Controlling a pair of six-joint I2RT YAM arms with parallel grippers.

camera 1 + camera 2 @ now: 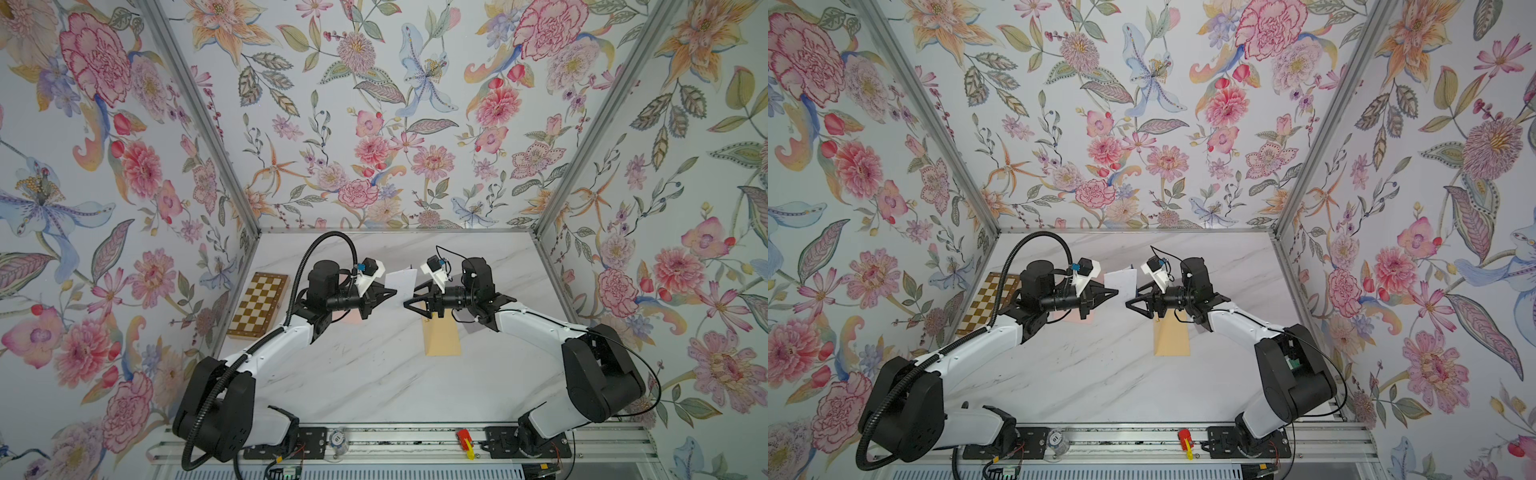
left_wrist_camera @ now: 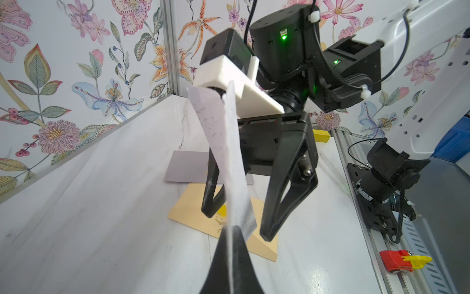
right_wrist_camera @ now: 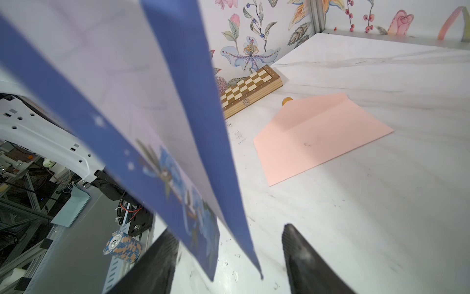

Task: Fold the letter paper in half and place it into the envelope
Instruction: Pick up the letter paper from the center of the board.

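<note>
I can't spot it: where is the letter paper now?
In both top views the letter paper is held up over mid-table, pinched by the left gripper, its other edge between the open fingers of the right gripper.

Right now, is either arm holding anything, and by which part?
The left gripper is shut on the letter paper, pinching one edge in the air. The right gripper is open, fingers either side of it.

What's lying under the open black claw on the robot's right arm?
A tan paper envelope lies flat on the white marble table below the right gripper. Its far end is hidden by the gripper in both top views.
</note>
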